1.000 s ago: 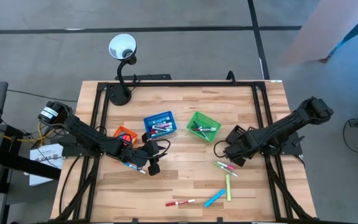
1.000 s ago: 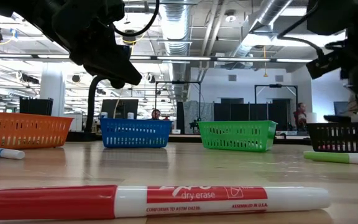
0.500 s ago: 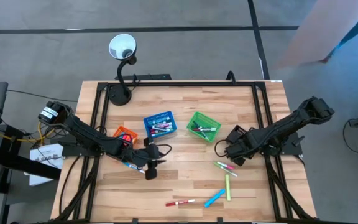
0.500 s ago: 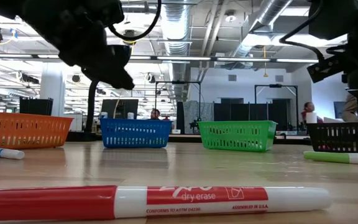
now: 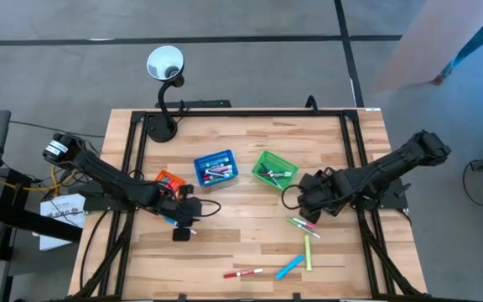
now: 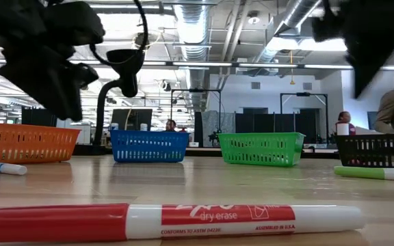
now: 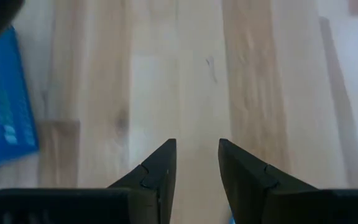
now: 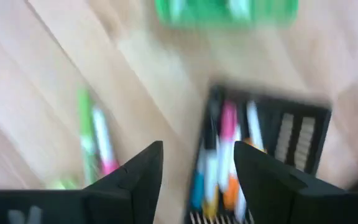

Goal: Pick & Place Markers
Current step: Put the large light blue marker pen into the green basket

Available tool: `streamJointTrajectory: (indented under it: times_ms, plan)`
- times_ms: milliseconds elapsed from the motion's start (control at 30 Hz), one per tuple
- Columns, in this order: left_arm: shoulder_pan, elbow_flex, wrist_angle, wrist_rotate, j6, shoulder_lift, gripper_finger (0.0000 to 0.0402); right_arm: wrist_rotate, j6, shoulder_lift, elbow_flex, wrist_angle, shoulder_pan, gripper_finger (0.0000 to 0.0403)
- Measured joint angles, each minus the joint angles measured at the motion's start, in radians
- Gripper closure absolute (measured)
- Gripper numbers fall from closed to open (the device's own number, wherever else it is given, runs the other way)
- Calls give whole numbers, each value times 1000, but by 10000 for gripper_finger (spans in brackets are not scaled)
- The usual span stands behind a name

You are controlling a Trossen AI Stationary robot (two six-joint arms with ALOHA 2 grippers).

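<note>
Partly sorted: markers lie in blue basket (image 5: 215, 165), green basket (image 5: 274, 170), black basket (image 8: 261, 155). About 5 markers (image 5: 300, 243) remain on table (image 5: 250, 218). Left gripper (image 7: 196, 163) parted, empty; right gripper (image 8: 197, 165) half open, empty.

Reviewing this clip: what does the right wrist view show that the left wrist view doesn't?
Right wrist view only: a black basket holding several markers, a green basket farther off, and two loose markers lying on the wood. Left wrist view only: part of the blue basket at the frame's edge. Both: wooden table ahead, framed by that arm's own open, empty fingers.
</note>
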Motion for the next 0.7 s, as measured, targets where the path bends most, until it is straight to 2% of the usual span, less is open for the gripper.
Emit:
streamJointTrajectory:
  times_ms: [167,400,600,700]
  plan:
    - [-30,0,-59,57,-19,-25,285,113,-91,0,46,189,22,226]
    - [-93,0,-69,70,-19,69,263,231,-293,63,45,525,60,239]
    - [-93,0,-74,44,-19,123,251,241,-555,155,44,716,57,243]
    - [-93,-7,-72,43,-20,144,250,239,-641,194,44,749,49,242]
